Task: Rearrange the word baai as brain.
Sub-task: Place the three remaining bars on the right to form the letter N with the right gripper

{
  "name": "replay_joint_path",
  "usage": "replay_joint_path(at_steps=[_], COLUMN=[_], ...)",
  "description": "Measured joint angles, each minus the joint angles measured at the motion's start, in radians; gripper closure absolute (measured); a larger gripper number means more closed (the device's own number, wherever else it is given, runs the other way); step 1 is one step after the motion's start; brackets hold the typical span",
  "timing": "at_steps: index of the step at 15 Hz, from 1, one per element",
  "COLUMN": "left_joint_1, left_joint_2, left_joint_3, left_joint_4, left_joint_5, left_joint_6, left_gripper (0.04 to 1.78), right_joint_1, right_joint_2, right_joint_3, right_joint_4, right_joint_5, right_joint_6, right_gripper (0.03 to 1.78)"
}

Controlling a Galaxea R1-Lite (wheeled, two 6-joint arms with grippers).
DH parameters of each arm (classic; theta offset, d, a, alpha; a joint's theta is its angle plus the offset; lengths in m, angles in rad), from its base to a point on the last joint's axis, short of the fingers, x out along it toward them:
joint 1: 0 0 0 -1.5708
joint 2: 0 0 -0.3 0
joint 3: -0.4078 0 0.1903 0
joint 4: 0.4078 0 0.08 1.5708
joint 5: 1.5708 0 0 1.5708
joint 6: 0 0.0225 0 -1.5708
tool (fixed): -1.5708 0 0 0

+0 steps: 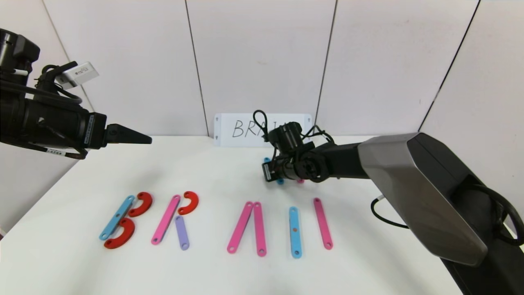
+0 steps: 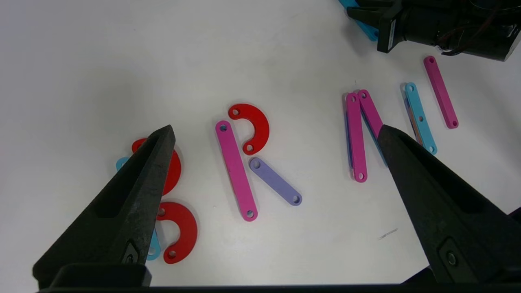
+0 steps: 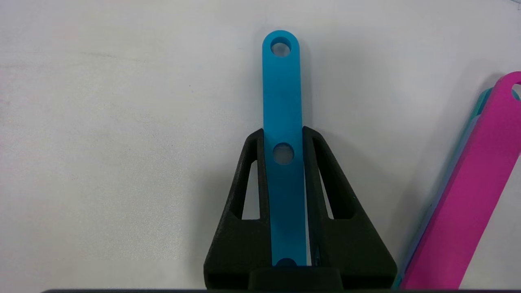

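Your right gripper [image 3: 283, 138] is down at the white tabletop [image 1: 213, 172], behind the row of letters and just in front of the white card with handwritten black lettering [image 1: 245, 129]. Its jaws are closed flat against both long edges of a blue flat plastic strip with holes [image 3: 281, 97]; about half the strip sticks out past the fingertips. Just beside it lies a pink flat plastic strip [image 3: 472, 195] stacked on a teal one, close to the gripper's outer finger, so you have little room on that side and bare table on the other.

Your left gripper [image 2: 276, 138] hangs above the table's left side with its jaws spread wide, holding nothing.

The word of flat plastic pieces [image 1: 213, 223] runs across the near part of the table. From your left you see a blue strip with two red C-shaped curves [image 1: 141, 204], a pink strip with a red curve and a short purple strip [image 1: 181, 232], two pink strips meeting at the top [image 1: 250, 225], a blue upright strip [image 1: 294, 231], and a pink strip [image 1: 322, 223]. A bare band of table separates the row from the right gripper, and the near edge lies well in front.
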Motion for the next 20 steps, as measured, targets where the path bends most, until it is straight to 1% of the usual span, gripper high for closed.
replay_joint_path(at_steps=[2, 5, 7, 10, 12, 14, 17, 20], left_joint_1=[0.0, -0.001, -0.001, -0.003, -0.003, -0.003, -0.003, -0.004], left_joint_2=[0.0, 0.0, 0.0, 0.0, -0.001, -0.002, -0.002, -0.002], left_joint_3=[0.0, 0.001, 0.002, 0.002, 0.002, 0.002, 0.002, 0.002], left_joint_4=[0.0, 0.0, 0.0, 0.0, 0.0, 0.0, 0.0, 0.0], left_joint_5=[0.0, 0.0, 0.0, 0.0, 0.0, 0.0, 0.0, 0.0], left_joint_6=[0.0, 0.0, 0.0, 0.0, 0.0, 0.0, 0.0, 0.0], left_gripper=[0.08, 0.08, 0.08, 0.08, 0.08, 0.08, 0.08, 0.08], right_joint_1=[-0.001, -0.003, -0.012, -0.038, -0.073, -0.116, -0.171, -0.206], right_joint_2=[-0.024, -0.098, -0.175, -0.317, -0.428, -0.52, -0.625, -0.679], right_joint_3=[0.016, 0.078, 0.156, 0.313, 0.456, 0.592, 0.766, 0.905], right_joint_4=[0.005, 0.003, 0.001, -0.002, -0.008, -0.016, -0.025, -0.09], right_joint_5=[0.008, 0.05, 0.096, 0.192, 0.28, 0.342, 0.403, 0.425], right_joint_6=[0.002, 0.003, 0.002, -0.01, -0.044, -0.103, -0.175, -0.223], right_gripper=[1.54, 1.54, 1.54, 1.54, 1.54, 1.54, 1.54, 1.54])
